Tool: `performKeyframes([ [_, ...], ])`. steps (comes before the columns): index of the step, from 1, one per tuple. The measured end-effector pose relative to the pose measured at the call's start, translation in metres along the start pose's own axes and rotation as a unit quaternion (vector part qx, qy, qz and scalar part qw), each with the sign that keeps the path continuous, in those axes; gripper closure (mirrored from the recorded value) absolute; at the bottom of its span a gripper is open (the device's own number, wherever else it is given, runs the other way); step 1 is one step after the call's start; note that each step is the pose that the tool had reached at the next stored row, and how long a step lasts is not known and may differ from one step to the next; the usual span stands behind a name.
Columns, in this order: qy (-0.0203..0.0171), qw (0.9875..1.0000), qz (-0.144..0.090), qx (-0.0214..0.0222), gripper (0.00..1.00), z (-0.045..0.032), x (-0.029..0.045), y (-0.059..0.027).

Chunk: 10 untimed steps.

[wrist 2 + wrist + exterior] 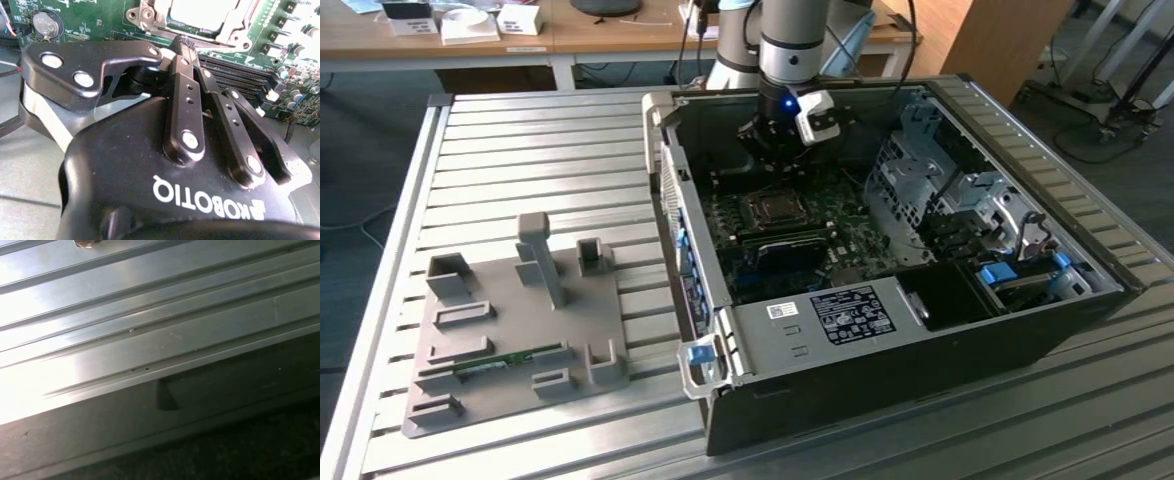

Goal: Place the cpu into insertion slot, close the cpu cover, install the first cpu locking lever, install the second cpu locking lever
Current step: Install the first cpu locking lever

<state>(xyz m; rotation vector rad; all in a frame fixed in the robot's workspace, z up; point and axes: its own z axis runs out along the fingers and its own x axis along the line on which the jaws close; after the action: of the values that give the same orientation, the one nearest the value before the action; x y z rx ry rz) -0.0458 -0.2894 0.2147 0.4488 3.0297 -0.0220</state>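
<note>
With its fingers pressed shut on nothing, the black gripper (186, 42) hovers at twelve o'clock of the shiny square metal cpu cover (227, 30), whose thin frame it could scrape, I judge.

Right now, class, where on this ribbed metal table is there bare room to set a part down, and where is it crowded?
Bare room: the ribbed table between its far edge and the grey fixture tray, and the near strip in front of the computer case. Crowded: inside the case, where the gripper hangs above the motherboard.
</note>
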Motion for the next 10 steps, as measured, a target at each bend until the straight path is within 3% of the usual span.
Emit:
performKeyframes([
  [2, 0.0016, 1.0, 0.0, -0.0049, 0.89, -0.0001, 0.0, 0.0],
  [5, 0.0054, 0.9998, 0.001, -0.0178, 0.89, 0.0, 0.0, 0.0],
  [10, 0.008, 0.9996, 0.002, -0.026, 0.89, 0.0, -0.0002, -0.0008],
])
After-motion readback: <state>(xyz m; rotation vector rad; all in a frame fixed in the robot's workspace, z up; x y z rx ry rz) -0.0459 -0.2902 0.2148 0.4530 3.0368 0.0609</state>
